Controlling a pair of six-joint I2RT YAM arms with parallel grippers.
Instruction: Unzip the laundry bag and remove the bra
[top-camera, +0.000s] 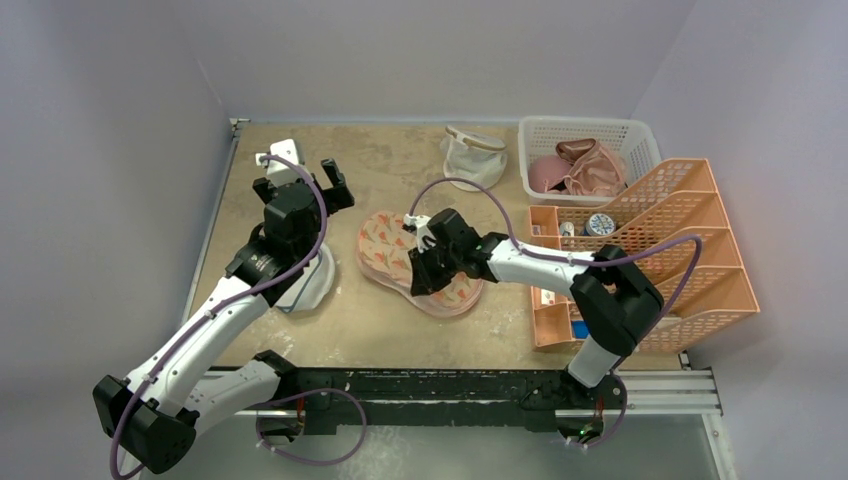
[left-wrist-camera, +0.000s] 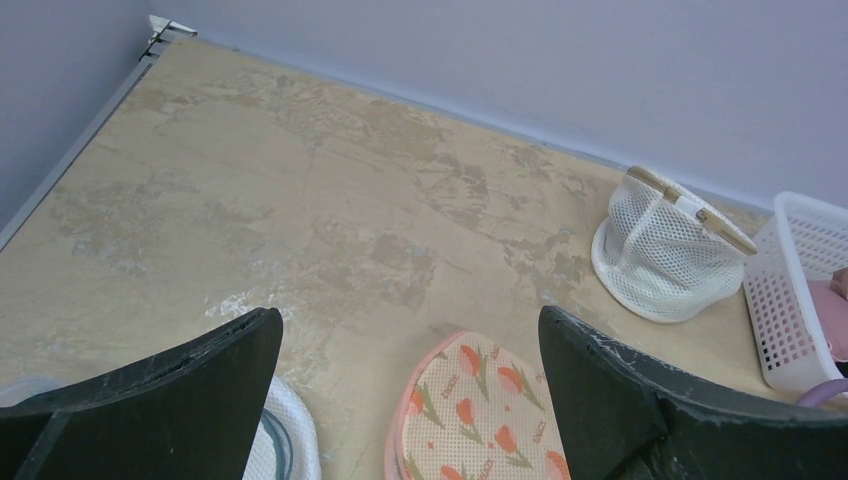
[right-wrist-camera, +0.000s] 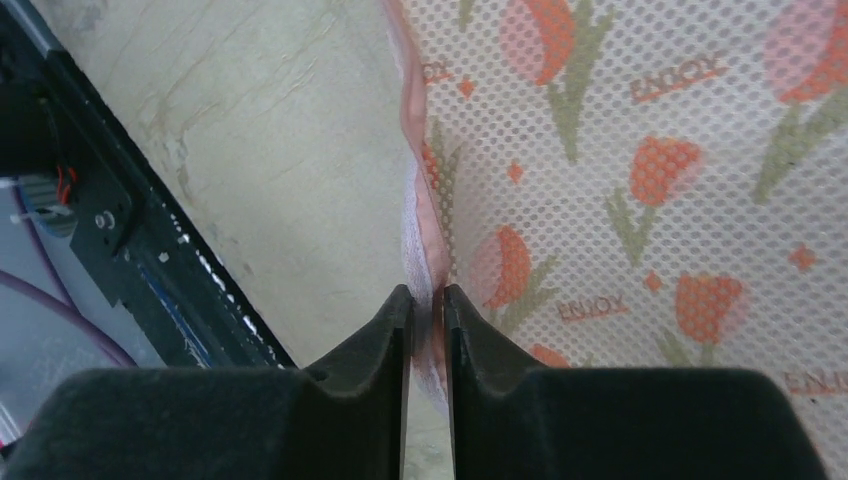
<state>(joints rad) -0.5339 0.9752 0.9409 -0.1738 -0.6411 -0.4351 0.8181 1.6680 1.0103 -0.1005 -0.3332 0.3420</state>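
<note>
the laundry bag (top-camera: 385, 245) lies flat on the desk (top-camera: 380, 330), and the right end effector (right-wrist-camera: 428, 300) is at its near edge, starting to open around the pink binding. whether the zip pull itself sits between the pads is hidden, so i cannot tell. the left end effector (left-wrist-camera: 410, 320) hangs to the left of the bag with its fingers spread wide, gripping nothing. the bra does not show – i judge it is inside the closed bag.

the step in hand looks like starting the zip. to do it well, the pinch should hold the pull rather than fabric alone, and the draw should stay low and follow the bag's curved rim. a straight tug would likely drag the whole bag. the free left end effector could press down on the bag's far lobe to anchor it.

the bag is soft honeycomb mesh – peach, printed with orange-red tulips, green stems and the word "enjoy". it is peanut-shaped and limp. just left of the bag is a round white mesh pouch (top-camera: 310, 285); beyond the bag, a cup-shaped mesh pouch (top-camera: 472, 155). the desk is mottled beige.
</note>
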